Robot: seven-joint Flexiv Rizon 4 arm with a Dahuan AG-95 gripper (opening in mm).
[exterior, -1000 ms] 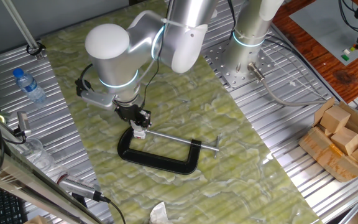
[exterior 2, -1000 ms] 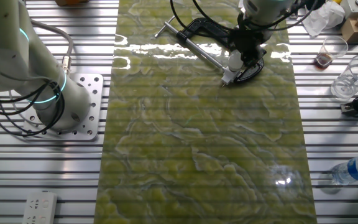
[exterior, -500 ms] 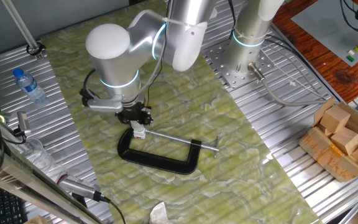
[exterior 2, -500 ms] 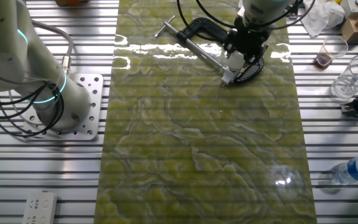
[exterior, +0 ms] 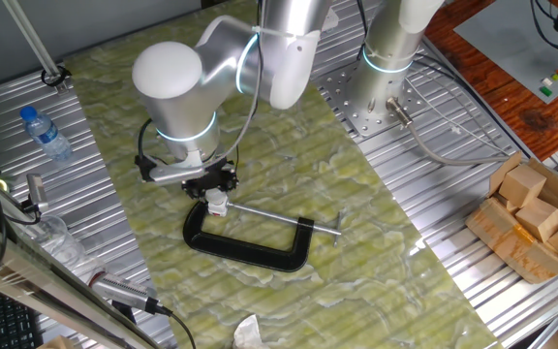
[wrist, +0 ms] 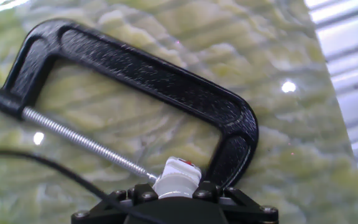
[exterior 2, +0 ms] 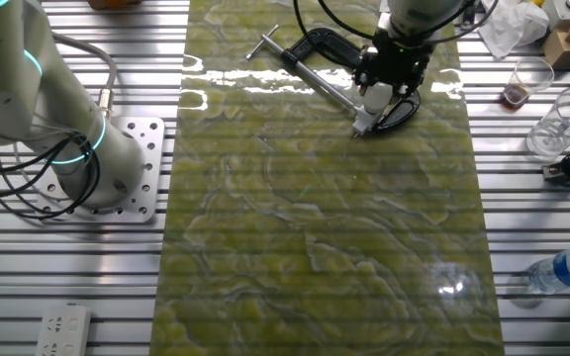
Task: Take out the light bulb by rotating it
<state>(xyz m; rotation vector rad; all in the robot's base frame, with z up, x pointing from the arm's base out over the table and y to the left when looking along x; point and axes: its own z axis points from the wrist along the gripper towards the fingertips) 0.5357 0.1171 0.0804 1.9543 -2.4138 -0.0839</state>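
Observation:
The light bulb (exterior: 217,203) is a small white piece standing at the screw end of a black C-clamp (exterior: 260,254) that lies flat on the green mat. In the other fixed view the light bulb (exterior 2: 371,98) shows white under the black hand, with the C-clamp (exterior 2: 323,45) behind it. My gripper (exterior: 215,193) comes down onto it from above and is shut on it. In the hand view the gripper (wrist: 176,194) has its dark jaws pressed on both sides of the light bulb's white body (wrist: 176,177), beside the C-clamp (wrist: 160,81). The bulb's dome shows between the gripper's fingers.
A blue-capped bottle (exterior: 45,133) lies on the left slats and shows at the lower right in the other fixed view (exterior 2: 567,269). A box of wooden blocks (exterior: 536,218) sits at the right. The arm's base plate (exterior: 381,102) stands behind the mat. Cups (exterior 2: 527,84) stand on the left slats.
The wrist has turned about the bulb's axis, with its side bracket swinging round to the front. The hand stays over the same spot and the clamp has not shifted.

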